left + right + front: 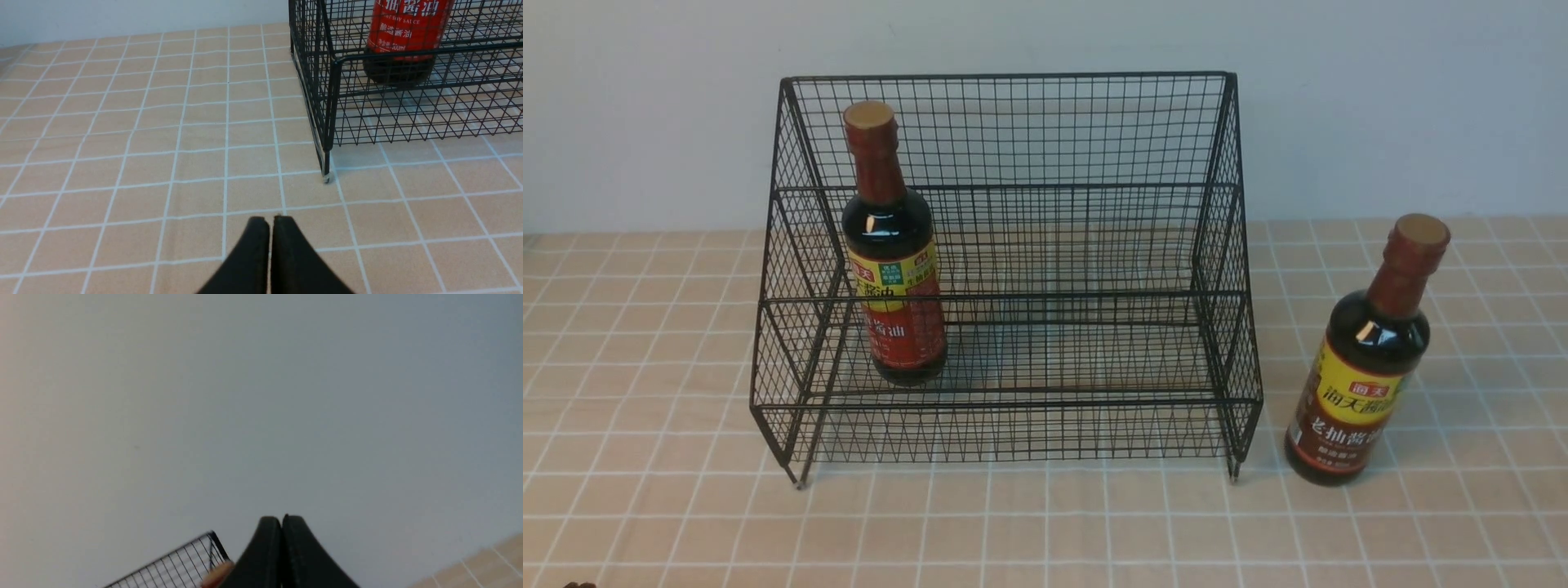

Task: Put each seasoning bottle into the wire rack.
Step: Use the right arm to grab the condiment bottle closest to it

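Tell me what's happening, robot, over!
Left gripper and right gripper shut, empty. One bottle in rack, other outside. Nothing seen blocking it.

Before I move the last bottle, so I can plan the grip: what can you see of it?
The bottle is dark and glossy, with a reddish-brown neck, tan cap and yellow-and-brown Chinese label. It stands capped on the tiled surface, right of the rack; no gripper holds it.
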Available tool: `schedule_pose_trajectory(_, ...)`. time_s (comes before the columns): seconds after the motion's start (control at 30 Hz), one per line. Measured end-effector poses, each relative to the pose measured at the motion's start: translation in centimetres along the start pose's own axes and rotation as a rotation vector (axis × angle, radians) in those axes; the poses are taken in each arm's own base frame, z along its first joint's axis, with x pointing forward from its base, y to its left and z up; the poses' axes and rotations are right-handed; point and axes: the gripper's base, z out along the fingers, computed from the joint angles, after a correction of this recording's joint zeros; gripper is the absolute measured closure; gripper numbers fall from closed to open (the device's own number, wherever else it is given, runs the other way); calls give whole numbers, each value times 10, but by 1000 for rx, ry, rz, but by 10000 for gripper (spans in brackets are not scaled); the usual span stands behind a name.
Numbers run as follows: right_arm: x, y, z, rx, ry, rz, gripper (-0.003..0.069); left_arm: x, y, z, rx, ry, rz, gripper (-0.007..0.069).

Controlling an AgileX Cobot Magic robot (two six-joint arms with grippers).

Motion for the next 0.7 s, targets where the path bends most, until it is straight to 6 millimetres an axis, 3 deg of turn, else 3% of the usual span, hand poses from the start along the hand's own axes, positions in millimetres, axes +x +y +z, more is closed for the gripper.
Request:
schedule_pose_trajectory(0.07,-22,16,12,-29,37,-72,663,0,0,0,0,0,0,631)
schedule_pose_trajectory(0.17,-37,29,36,-34,146,-131,645,0,0,0,0,0,0,631)
schedule_pose_trajectory(0.3,-41,41,71,-48,285,-193,608,0,0,0,0,0,0,631)
schedule_pose_trajectory(0.4,-37,52,99,-85,373,-244,568,0,0,0,0,0,0,631)
schedule_pose_trajectory(0.47,-26,62,128,-124,448,-307,502,0,0,0,0,0,0,631)
schedule_pose_trajectory(0.53,-22,65,137,-131,468,-319,473,0,0,0,0,0,0,631)
schedule_pose_trajectory(0.63,-1,67,167,-120,553,-337,342,0,0,0,0,0,0,631)
schedule_pose_trajectory(0.7,7,66,175,-113,577,-341,286,0,0,0,0,0,0,631)
